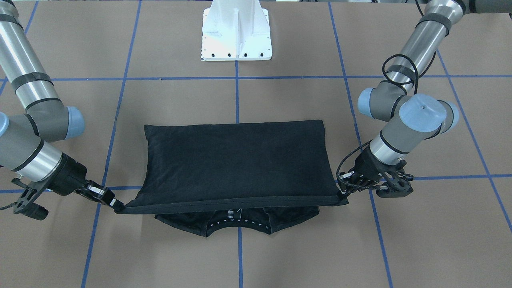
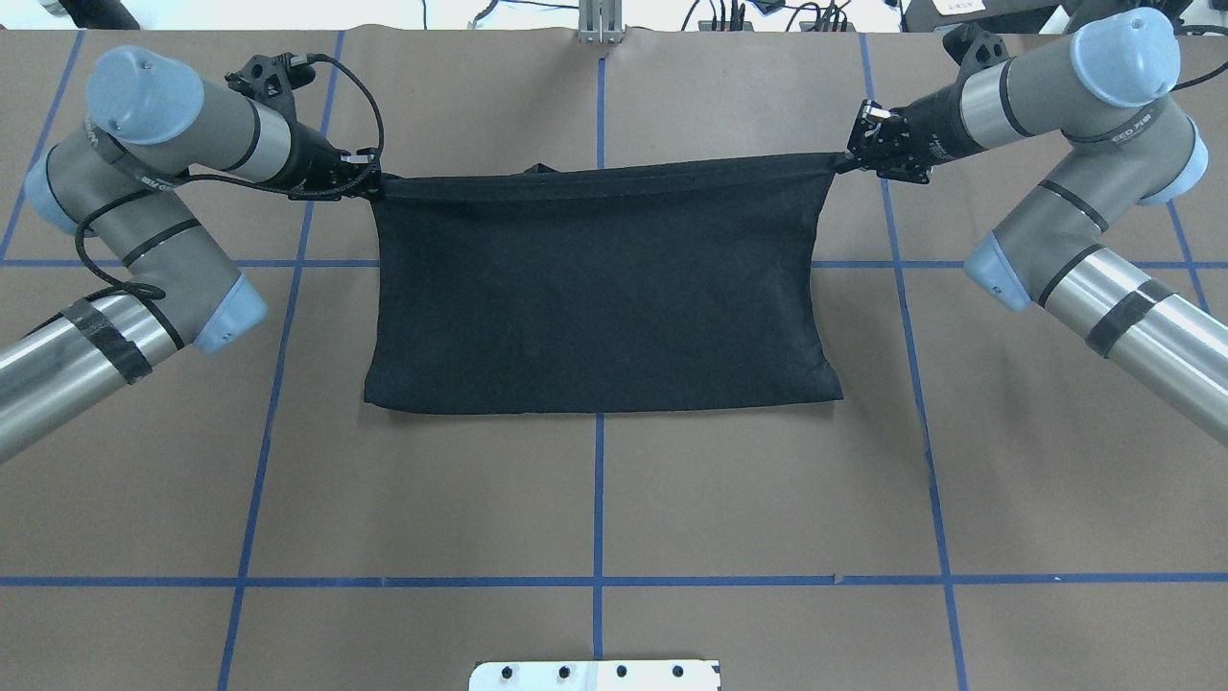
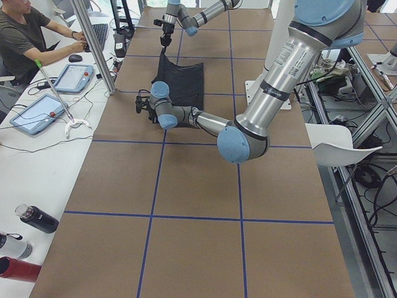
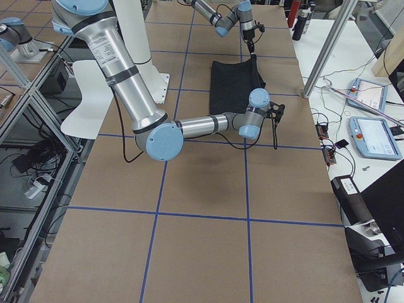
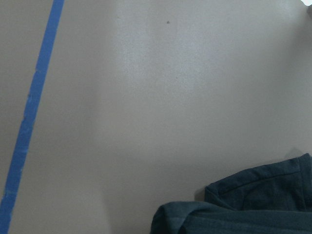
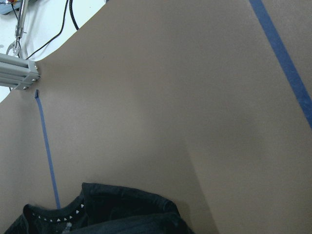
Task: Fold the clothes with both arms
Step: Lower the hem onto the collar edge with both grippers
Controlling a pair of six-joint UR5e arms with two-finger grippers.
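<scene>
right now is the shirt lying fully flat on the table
No, the left gripper and right gripper hold one edge of the T-shirt taut between them, raised off the table.

Wide open over the bare table [image 2: 767, 499] between T-shirt [image 2: 595, 288] and white pedestal [image 2: 652, 678]. Barred along the far side by the taut hem strung from left gripper [image 2: 374, 182] to right gripper [image 2: 844, 161]. Hemmed in at both flanks by left arm [image 2: 163, 240] and right arm [image 2: 1074, 240]
</scene>
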